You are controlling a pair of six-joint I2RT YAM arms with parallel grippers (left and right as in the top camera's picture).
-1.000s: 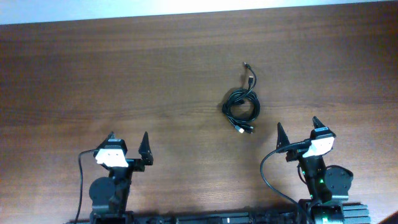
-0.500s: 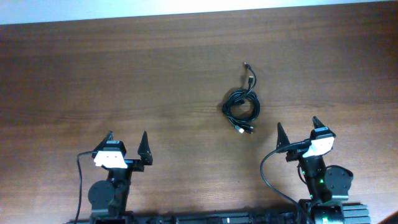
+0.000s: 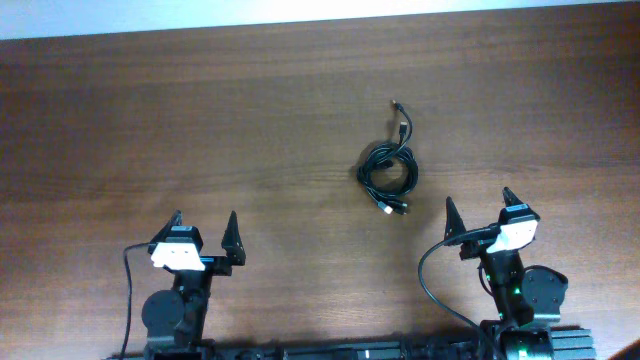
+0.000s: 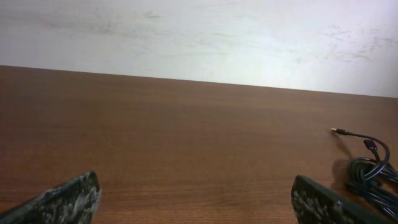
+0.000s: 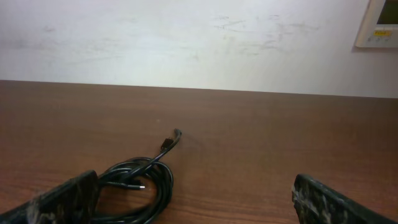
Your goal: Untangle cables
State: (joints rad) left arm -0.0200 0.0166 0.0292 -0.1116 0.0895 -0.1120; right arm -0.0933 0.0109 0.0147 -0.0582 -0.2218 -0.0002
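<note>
The cables (image 3: 388, 172) lie as one small knotted black bundle of overlapping loops on the counter (image 3: 200, 120), ahead of the right tool (image 3: 478, 198) and a little to its left, near it but not touching. From the bundle one thin strand runs away from the right tool and ends in a small metallic-tipped plug (image 3: 395, 102); on the side nearest that tool two short plug ends (image 3: 392, 208) poke out of the loops. In the right wrist view the bundle sits low and left, just beyond the left finger (image 5: 62, 199), with the strand pointing off toward the pale wall (image 5: 186, 37). The right tool stands wide open with nothing between its fingers. The left tool (image 3: 205, 218) is well apart from the bundle, which lies ahead of it and far to its right, showing only at the right edge of its wrist view. It too is spread wide and holds nothing.
</note>
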